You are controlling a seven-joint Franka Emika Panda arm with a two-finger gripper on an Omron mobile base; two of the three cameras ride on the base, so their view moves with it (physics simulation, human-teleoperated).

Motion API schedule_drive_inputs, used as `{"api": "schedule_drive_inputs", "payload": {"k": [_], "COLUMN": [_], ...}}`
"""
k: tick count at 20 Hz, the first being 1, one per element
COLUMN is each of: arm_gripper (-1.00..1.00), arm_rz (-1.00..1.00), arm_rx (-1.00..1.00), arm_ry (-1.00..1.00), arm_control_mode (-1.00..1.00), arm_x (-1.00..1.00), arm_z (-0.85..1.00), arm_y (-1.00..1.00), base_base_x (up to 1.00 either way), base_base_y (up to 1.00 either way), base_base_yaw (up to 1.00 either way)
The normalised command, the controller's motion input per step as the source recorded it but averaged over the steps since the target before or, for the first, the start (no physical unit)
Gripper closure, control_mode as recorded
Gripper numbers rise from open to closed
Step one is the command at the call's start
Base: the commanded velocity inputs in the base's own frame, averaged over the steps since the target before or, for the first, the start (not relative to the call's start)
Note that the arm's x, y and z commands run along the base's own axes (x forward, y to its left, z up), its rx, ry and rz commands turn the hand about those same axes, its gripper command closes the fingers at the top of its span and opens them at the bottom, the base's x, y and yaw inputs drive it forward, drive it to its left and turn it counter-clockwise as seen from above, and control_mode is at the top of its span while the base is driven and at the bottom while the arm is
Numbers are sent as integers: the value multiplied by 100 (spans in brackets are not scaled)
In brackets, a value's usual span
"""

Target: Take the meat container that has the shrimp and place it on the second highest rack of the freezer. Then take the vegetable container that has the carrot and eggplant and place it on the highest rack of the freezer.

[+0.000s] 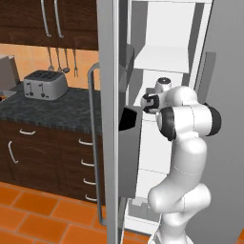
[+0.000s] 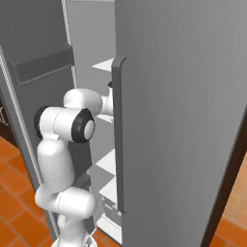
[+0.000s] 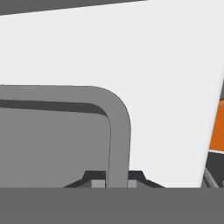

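- Our hand is clamped narrow on the rim of a grey container, one dark fingertip on each side of the rim, just below the rounded corner.
- The hand carries a container. The container's rim is the only thing in its grip.
- The freezer stands right in front of us with its white inside and shelves exposed. Its grey door, which has dark bins, is swung out to our left.
- Our arm reaches in at about mid-height of the compartment. In the right base view the wrist goes behind the long handle of the big grey door on the right. That handle is not what we hold.
- We judge this to be the placing step, so a container has been fetched and is being put on a rack.
- Next, we would set the container on the rack.
- After that we would let go, back the arm clear of the shelves, and go for the vegetable container next.
- The counter with the toaster lies to our left, beyond the open door.
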Motion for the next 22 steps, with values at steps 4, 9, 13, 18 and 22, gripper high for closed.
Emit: {"api": "schedule_drive_inputs", "payload": {"k": [4, 9, 13, 18, 22], "arm_gripper": [-100, -100, -100, -100, -100], "arm_rz": [0, 0, 0, 0, -1], "arm_rx": [0, 0, 0, 0, 0], "arm_ry": [0, 0, 0, -9, -13], "arm_control_mode": [-100, -100, -100, -100, -100], "arm_x": [0, 0, 0, -34, -37], "arm_z": [0, 0, 0, 9, 9], "arm_y": [0, 0, 0, 0, 8], "base_base_x": [0, 0, 0, 0, 0], "base_base_y": [0, 0, 0, 0, 0], "base_base_yaw": [0, 0, 0, 0, 0]}}
